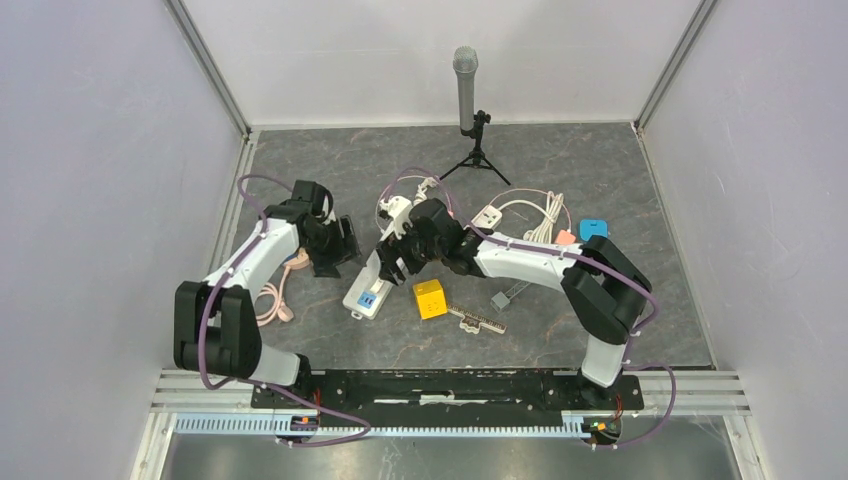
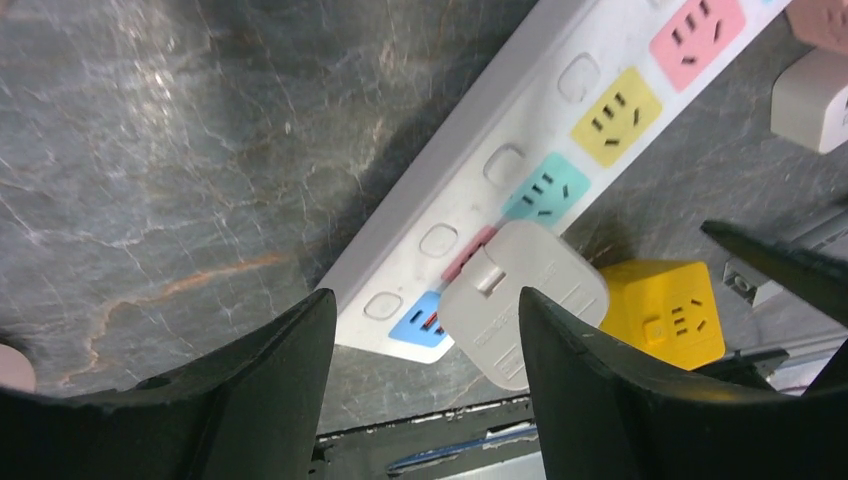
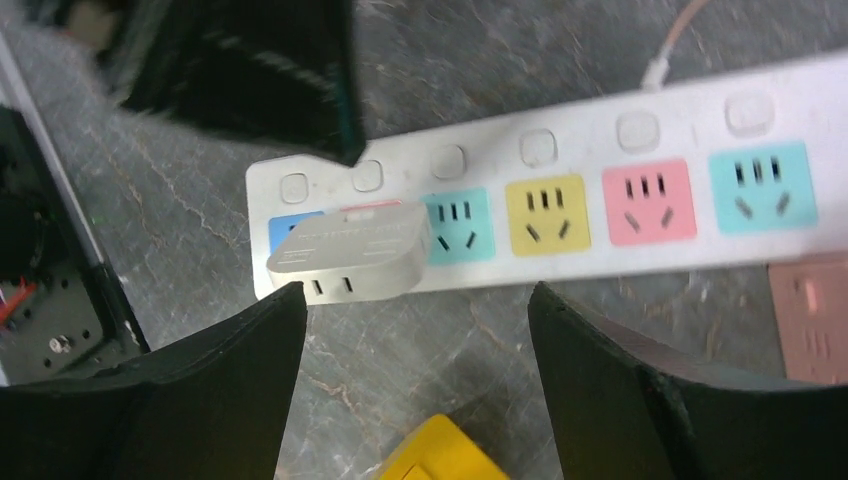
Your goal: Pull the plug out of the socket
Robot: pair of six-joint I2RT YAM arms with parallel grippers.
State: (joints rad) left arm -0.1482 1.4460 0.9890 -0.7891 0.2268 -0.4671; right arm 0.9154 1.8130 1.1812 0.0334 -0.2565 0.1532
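A white power strip point(image 1: 366, 292) with coloured sockets lies mid-table; it also shows in the left wrist view point(image 2: 470, 190) and the right wrist view point(image 3: 560, 150). A white plug adapter point(image 2: 522, 300) sits in its pink socket near the end, also seen in the right wrist view point(image 3: 352, 252). My left gripper point(image 2: 425, 400) is open, above and beside the strip's end, empty. My right gripper point(image 3: 415, 330) is open just above the strip, the plug near its left finger point(image 3: 220, 380), not touching.
A yellow cube socket point(image 1: 430, 298) lies right of the strip, a ruler point(image 1: 478, 318) beyond it. Loose adapters and cables point(image 1: 540, 222) lie behind the right arm. A microphone on a tripod point(image 1: 468, 110) stands at the back. A pink cable point(image 1: 278, 300) lies by the left arm.
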